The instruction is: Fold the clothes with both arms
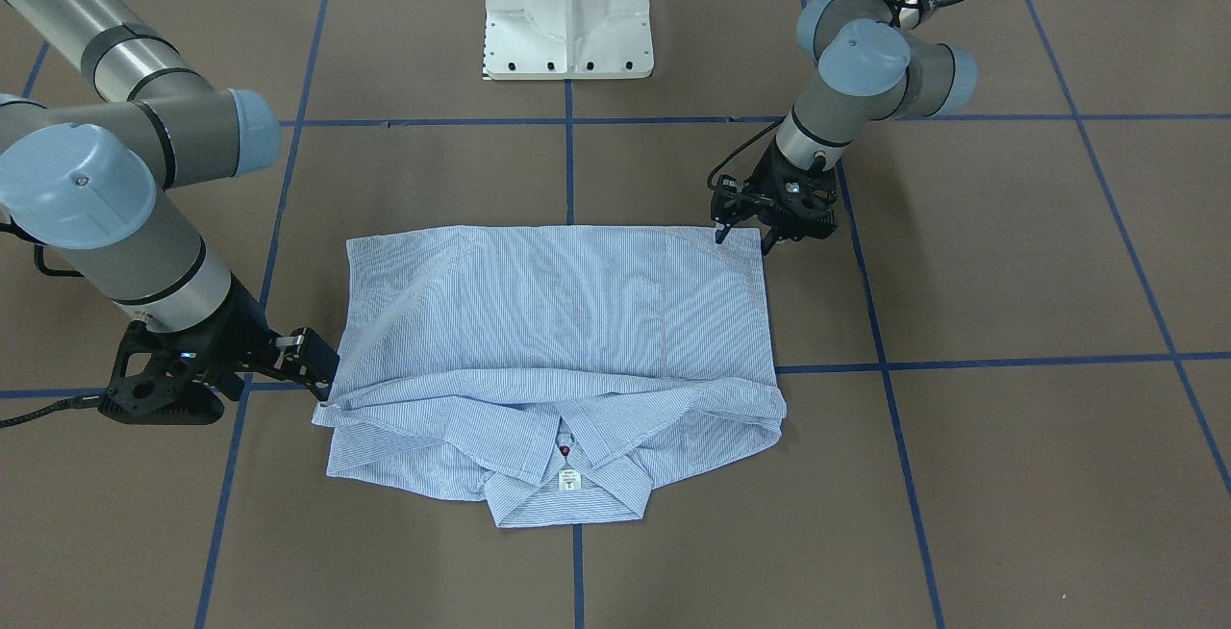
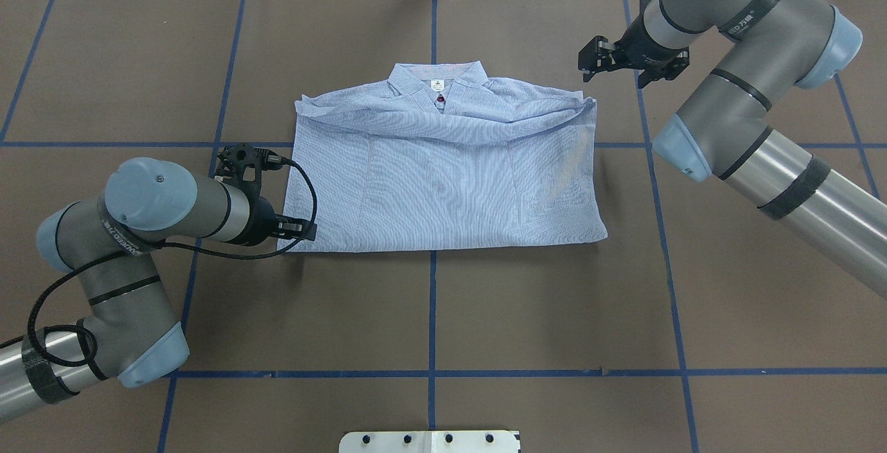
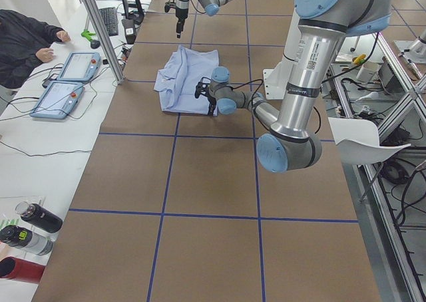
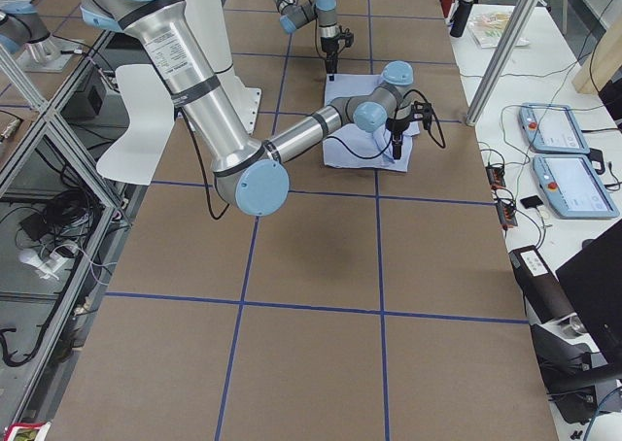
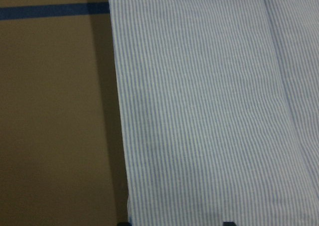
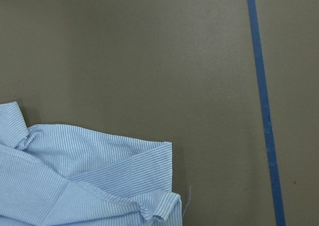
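Shirt [image 1: 558,312] sits mid-worktop [image 1: 962,475], folded to a rectangle, collar on the side away from the robot. L tool [image 1: 741,239] hangs at the robot-side corner, jaws apart, nothing in them. Wrist cam shows its tips just over the striped edge. R tool [image 2: 613,68] is just off the collar-side corner, looks open too, and is empty. Fabric there is rumpled.

Risks, I reckon:
- L pinches the top layer only & the fold peels open.
- R grabs that crumpled bit & drags the collar askew.
- Arms lift out of sync, giving a skewed crease.
- Edge lies flat on the worktop, so the tips could skid off w/o catching cloth.
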